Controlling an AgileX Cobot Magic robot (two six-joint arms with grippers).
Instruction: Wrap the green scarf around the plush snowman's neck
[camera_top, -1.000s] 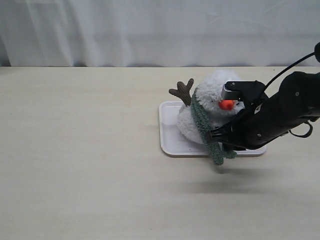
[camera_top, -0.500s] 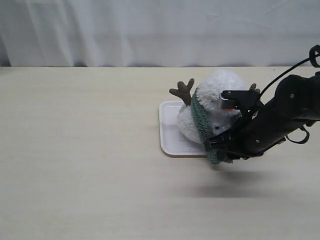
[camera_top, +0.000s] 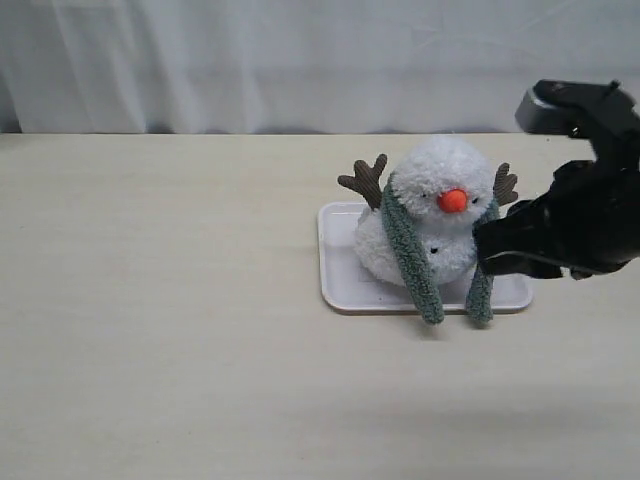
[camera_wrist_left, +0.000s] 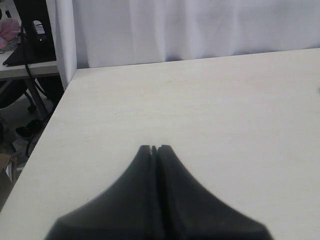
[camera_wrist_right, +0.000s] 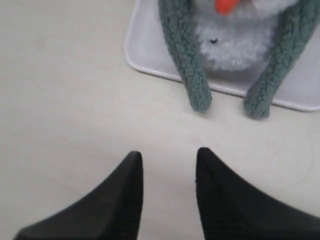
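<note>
Pale tabletop (camera_top: 150, 350) carries a white tray (camera_top: 335, 285). On the tray sits the plush snowman (camera_top: 440, 185), with the green scarf (camera_top: 405, 250) draped round the snowman's neck (camera_top: 447, 222) and its 2 ends hanging past the tray's front edge. Beside the tray the right gripper (camera_wrist_right: 168, 152) hovers, jaws apart and empty. The left gripper (camera_wrist_left: 154, 148) is pressed closed, holding nothing.

The exterior view looks down across the table (camera_top: 150, 300) toward the curtain (camera_top: 300, 60). The right wrist view, nearer, shares its tray (camera_wrist_right: 145, 55) and green scarf (camera_wrist_right: 185, 65); the left faces a table corner.
</note>
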